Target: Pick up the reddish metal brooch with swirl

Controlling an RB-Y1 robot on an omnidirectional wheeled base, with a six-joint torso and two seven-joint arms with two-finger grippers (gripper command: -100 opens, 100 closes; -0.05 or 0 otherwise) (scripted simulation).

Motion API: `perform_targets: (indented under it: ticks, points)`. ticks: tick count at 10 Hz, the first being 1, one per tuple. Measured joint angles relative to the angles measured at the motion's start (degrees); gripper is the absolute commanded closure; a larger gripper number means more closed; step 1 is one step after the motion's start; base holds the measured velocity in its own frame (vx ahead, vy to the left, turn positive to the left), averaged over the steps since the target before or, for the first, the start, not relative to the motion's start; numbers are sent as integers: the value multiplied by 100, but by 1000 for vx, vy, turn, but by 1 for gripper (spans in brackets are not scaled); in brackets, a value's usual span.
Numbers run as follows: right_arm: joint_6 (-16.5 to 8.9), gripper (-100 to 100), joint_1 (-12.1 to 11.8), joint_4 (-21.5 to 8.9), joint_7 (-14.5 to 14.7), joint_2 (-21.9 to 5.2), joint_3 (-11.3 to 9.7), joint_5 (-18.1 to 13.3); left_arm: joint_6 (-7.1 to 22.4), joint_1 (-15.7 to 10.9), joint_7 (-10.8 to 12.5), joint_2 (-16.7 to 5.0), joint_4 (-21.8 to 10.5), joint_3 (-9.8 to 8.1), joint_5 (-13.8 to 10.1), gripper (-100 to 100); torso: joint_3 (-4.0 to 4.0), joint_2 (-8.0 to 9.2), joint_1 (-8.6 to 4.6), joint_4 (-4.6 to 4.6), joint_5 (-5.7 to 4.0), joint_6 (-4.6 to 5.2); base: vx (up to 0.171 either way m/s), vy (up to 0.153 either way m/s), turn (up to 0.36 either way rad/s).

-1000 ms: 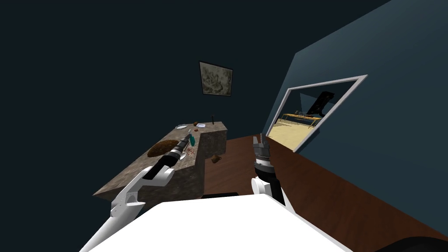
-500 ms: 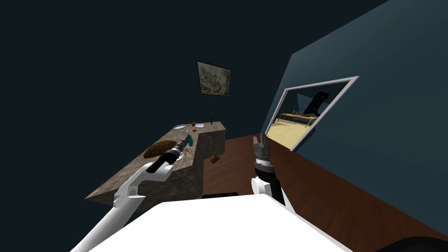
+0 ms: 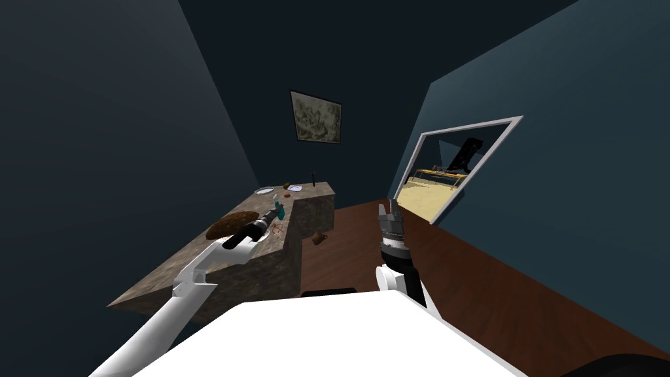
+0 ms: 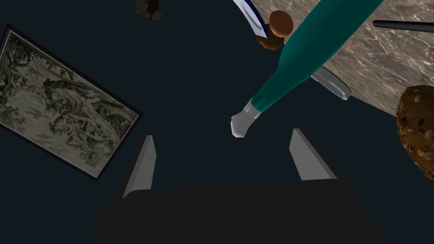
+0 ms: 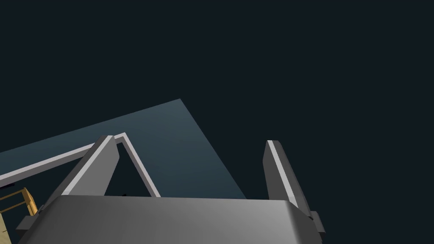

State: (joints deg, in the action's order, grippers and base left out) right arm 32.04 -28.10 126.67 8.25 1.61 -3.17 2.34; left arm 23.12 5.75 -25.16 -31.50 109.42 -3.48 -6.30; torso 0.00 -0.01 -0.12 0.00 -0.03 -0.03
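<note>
My left gripper (image 4: 222, 135) hangs spread and empty over the counter (image 3: 196, 262), just short of the cap of the bottle (image 4: 296, 59). The brooch (image 3: 279, 228) lies on the counter near its right edge, just right of that arm. At the far end lie two plates (image 3: 264, 190) with a brown lump (image 3: 286, 185) between them; my right gripper (image 5: 190, 140), also spread, is raised over the floor (image 3: 458, 275).

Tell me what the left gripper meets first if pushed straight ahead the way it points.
Probably the grey cap of the teal bottle, just ahead of the open left gripper; depth is unclear.
</note>
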Motion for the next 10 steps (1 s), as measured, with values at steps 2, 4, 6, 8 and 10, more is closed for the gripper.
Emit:
perform_targets:
  ticks: [2,4,6,8,10]
  points:
    - [0,0,0,0,0,0,0,0,364,-191,-179,-128,-256,-25,-39,-100,-1,-2,-2,-1,0,1,10,-46,-40]
    - [0,0,0,0,0,0,0,0,760,-352,-348,-281,-429,-71,-110,-100,-2,-4,-3,-1,-1,0,16,-52,-43]
    - [0,0,0,0,0,0,0,0,1002,-519,-519,-417,-762,-104,-184,-100,-3,-4,-4,-1,-1,-1,10,-33,-9]
    - [0,0,0,0,0,0,0,0,1254,-578,-610,-492,-858,-148,-222,-100,-2,-3,1,-1,1,1,12,-38,-43]
    - [0,0,0,0,0,0,0,0,1552,-722,-757,-608,-1066,-200,-295,-100,-3,-6,-7,-1,-1,1,23,-55,-31]
